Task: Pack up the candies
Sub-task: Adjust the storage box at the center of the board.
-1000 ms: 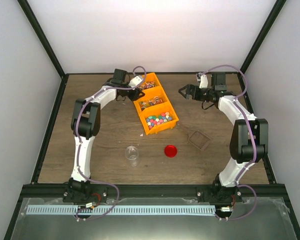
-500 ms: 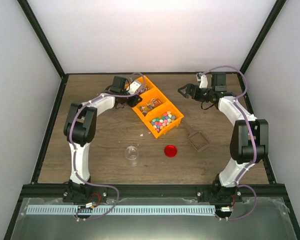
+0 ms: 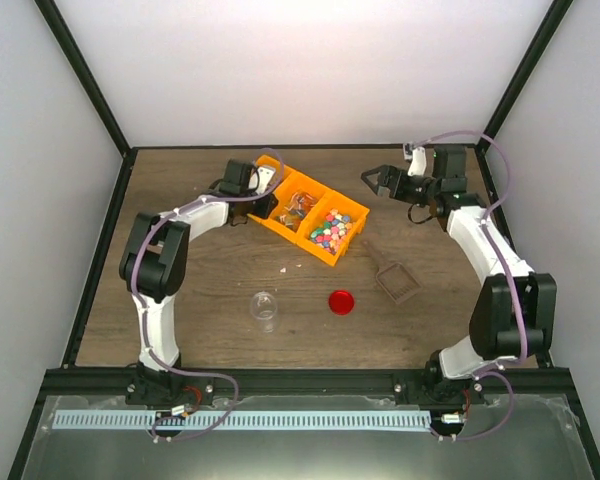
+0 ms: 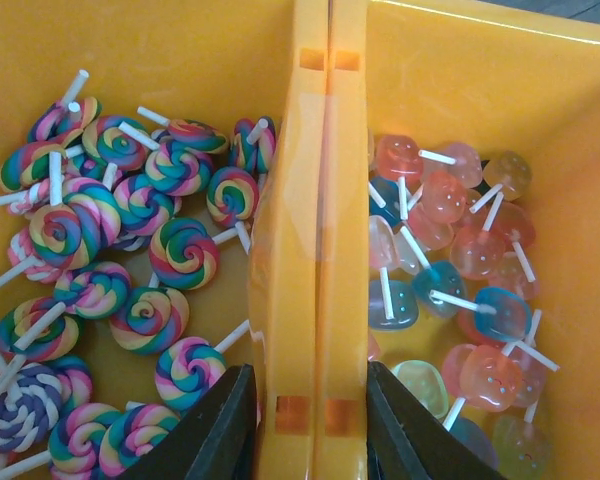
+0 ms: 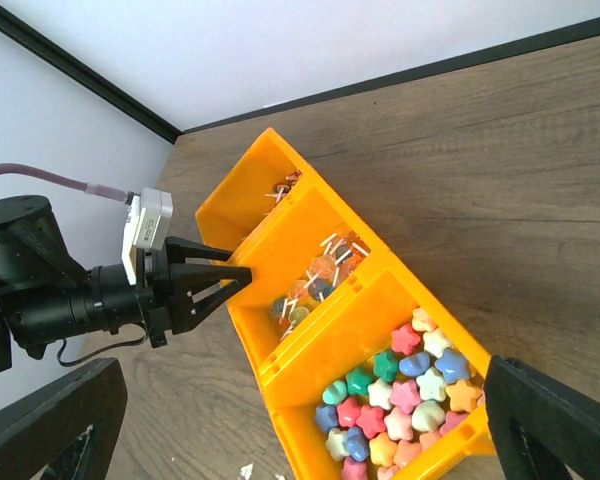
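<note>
An orange three-compartment tray (image 3: pixel 338 255) lies slanted at the back middle of the table. The candies (image 3: pixel 330 231) are small multicoloured star pieces in its near-right compartment, also in the right wrist view (image 5: pixel 410 395). The other compartments hold swirl lollipops (image 4: pixel 130 250) and translucent lollipops (image 4: pixel 450 260). My left gripper (image 3: pixel 264 199) is shut on the tray's double divider wall (image 4: pixel 315 200), one jaw on each side. My right gripper (image 3: pixel 373 181) is open and empty, above the table right of the tray, facing it.
A small clear jar (image 3: pixel 265 308) stands upright at the front middle. A round red lid (image 3: pixel 341 301) lies to its right. A brown square scoop (image 3: pixel 397 281) lies right of the tray. A white scrap (image 3: pixel 288 268) lies near the tray.
The left gripper has swung the tray counter-clockwise: its far end went left, its star-candy end right. The right gripper rose slightly. Jar, lid and scoop have not moved.
</note>
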`<action>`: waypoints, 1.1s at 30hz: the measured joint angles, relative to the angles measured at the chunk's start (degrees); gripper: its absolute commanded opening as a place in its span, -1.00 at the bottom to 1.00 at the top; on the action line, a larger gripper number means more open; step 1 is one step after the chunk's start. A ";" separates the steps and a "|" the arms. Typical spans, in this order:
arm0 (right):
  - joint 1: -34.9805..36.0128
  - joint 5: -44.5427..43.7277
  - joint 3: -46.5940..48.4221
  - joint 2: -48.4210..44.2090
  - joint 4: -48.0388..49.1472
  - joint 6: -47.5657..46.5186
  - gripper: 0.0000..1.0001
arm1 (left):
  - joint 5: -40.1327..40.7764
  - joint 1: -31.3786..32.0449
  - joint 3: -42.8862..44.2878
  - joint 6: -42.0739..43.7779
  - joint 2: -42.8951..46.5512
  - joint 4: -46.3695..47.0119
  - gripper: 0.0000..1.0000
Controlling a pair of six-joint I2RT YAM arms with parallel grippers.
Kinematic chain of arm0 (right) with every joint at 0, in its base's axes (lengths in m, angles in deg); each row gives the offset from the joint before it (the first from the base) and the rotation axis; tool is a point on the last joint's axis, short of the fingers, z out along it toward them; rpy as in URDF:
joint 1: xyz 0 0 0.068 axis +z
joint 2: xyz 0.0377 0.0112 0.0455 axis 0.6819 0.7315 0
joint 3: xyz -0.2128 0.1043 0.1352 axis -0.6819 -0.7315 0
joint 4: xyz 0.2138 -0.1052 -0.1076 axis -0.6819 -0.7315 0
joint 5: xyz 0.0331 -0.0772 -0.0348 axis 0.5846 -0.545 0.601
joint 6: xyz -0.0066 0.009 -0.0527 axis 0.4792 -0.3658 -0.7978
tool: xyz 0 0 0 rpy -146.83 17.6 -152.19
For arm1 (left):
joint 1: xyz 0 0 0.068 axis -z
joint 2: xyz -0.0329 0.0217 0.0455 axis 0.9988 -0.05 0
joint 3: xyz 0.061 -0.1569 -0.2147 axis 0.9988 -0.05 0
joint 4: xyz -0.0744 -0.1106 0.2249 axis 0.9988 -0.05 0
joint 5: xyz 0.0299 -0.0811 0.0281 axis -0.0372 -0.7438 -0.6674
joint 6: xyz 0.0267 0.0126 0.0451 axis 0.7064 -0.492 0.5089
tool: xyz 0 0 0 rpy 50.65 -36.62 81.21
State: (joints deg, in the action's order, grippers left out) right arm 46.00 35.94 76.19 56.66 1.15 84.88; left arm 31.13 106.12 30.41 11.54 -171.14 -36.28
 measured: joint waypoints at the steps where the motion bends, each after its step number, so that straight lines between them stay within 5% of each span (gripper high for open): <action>1: 0.09 -0.20 -0.68 -1.01 0.09 -0.02 1.00 | 0.76 0.35 -0.52 -0.59 0.50 -0.02 -0.42; 33: 0.15 1.20 -8.04 -5.03 1.88 0.00 1.00 | 24.41 8.55 -3.96 -16.59 5.79 -4.96 -0.41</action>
State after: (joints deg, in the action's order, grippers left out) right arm 46.15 37.14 68.15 51.64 3.03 84.88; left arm 55.54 114.66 26.46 -5.05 -165.35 -41.24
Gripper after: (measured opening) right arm 0.998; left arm 0.297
